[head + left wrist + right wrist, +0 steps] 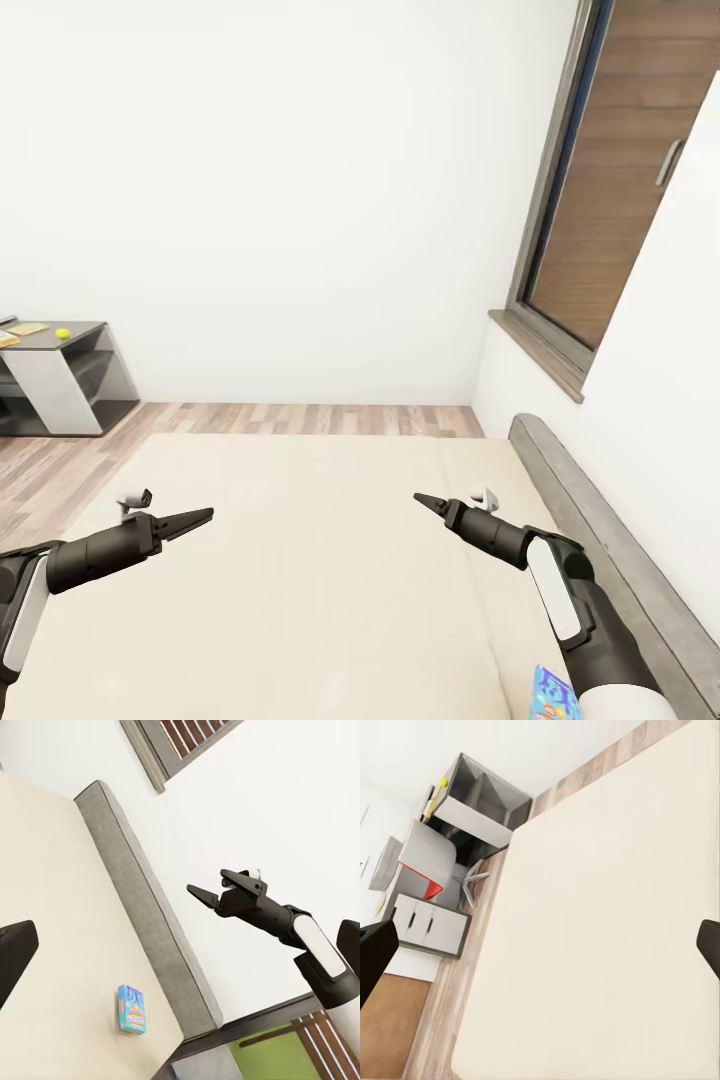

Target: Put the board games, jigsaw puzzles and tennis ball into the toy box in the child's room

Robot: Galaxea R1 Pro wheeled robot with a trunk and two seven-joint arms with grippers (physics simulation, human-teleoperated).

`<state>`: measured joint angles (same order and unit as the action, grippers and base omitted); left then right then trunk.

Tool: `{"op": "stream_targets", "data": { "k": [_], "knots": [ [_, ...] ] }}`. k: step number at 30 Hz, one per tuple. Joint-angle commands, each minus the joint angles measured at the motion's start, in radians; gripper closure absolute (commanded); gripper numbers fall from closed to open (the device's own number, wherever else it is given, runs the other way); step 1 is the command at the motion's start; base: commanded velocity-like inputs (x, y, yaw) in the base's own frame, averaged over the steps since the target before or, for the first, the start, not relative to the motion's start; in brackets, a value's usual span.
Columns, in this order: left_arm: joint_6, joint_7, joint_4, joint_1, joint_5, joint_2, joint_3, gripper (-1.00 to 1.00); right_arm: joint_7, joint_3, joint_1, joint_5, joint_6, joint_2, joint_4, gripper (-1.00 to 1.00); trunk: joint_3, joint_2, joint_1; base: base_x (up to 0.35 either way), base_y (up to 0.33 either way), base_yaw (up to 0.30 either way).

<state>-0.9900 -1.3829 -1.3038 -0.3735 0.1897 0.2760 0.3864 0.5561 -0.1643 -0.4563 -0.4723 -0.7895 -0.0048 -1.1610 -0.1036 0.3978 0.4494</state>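
Observation:
I am over the bed, a bare cream mattress. A small blue board game lies flat on it near the grey headboard, beside my right forearm, and appears again as the blue box. My left gripper and right gripper hover above the mattress, both open and empty. Their dark fingers stand wide apart at the wrist views' edges. At the far left stands the table's dark cabinet end with the tennis ball and a jigsaw puzzle on top. I cannot make out the toy box.
A grey headboard runs along the white wall on the right, below a wood-framed window. Brown plank floor lies between bed and far wall. A red-seated chair and a low drawer unit stand near the table.

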Motion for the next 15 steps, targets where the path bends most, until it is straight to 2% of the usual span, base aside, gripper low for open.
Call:
{"op": "stream_targets", "data": {
  "k": [1,8,15],
  "knots": [
    [-0.01,-0.002,0.0,-0.001,0.001,0.0,0.0,-1.0,0.002,-0.002,-0.001,-0.002,-0.007,0.0,0.0,-1.0,-0.002,0.002,0.001,0.0,-0.109,0.0],
    [-0.01,-0.002,-0.001,-0.001,0.001,0.0,0.0,-1.0,0.002,-0.002,-0.001,-0.002,-0.007,0.0,0.0,-1.0,-0.002,0.002,0.001,-0.001,-0.059,0.0],
    [-0.01,-0.002,-0.002,-0.001,0.001,0.0,0.0,-1.0,0.002,-0.002,-0.001,-0.002,-0.007,0.0,0.0,-1.0,-0.002,0.002,0.001,-0.043,-0.21,0.0]
  ]
}}
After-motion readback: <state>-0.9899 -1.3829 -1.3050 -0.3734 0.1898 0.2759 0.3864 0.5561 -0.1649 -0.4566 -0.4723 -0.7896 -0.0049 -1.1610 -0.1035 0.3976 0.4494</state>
